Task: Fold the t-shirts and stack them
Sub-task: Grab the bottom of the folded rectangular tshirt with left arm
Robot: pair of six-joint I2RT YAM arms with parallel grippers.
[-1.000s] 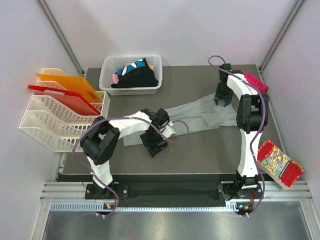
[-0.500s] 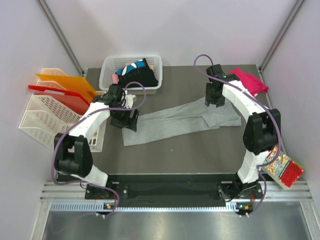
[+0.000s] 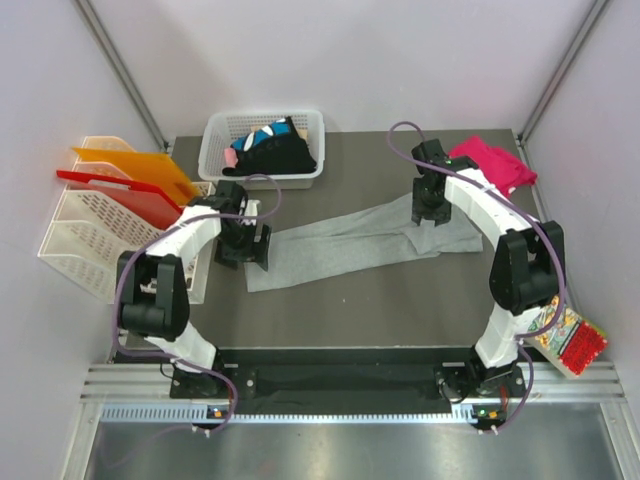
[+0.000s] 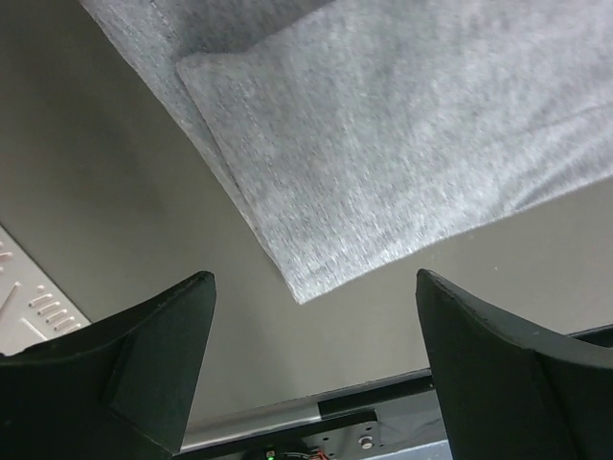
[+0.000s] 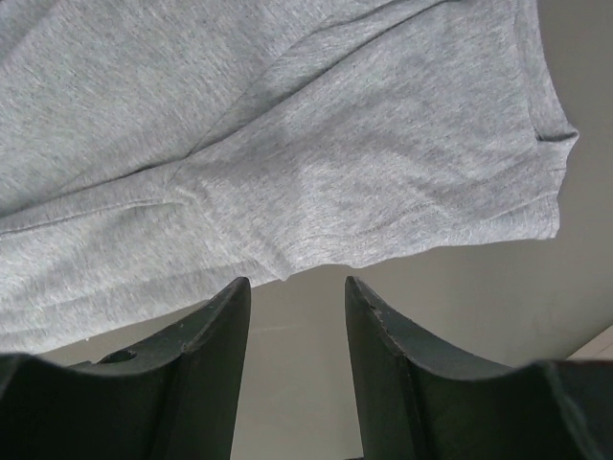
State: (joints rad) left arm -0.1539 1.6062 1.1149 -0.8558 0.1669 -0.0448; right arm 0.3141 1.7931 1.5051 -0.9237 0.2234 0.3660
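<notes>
The large light grey t-shirt (image 3: 350, 235) lies as a long flat strip across the dark table. My left gripper (image 3: 243, 250) hovers at its left end, open wide and empty. In the left wrist view the shirt's corner (image 4: 383, 144) lies just ahead of the gripper (image 4: 311, 283). My right gripper (image 3: 428, 212) is over the shirt's right part, open and empty. In the right wrist view the shirt's hem (image 5: 287, 125) lies just ahead of the gripper (image 5: 295, 283). The magenta-pink t-shirt (image 3: 490, 165) lies at the back right corner. Black t-shirts with blue-white patches (image 3: 270, 152) fill the basket.
A white basket (image 3: 215, 160) stands at the back left of the table. White file trays (image 3: 85, 245) with orange and red folders (image 3: 135, 180) stand at the left edge. A red patterned snack packet (image 3: 563, 335) lies off the table's right front.
My left gripper has swung from the table's front middle to the grey shirt's left end. My right gripper has risen over the grey shirt's right part.
</notes>
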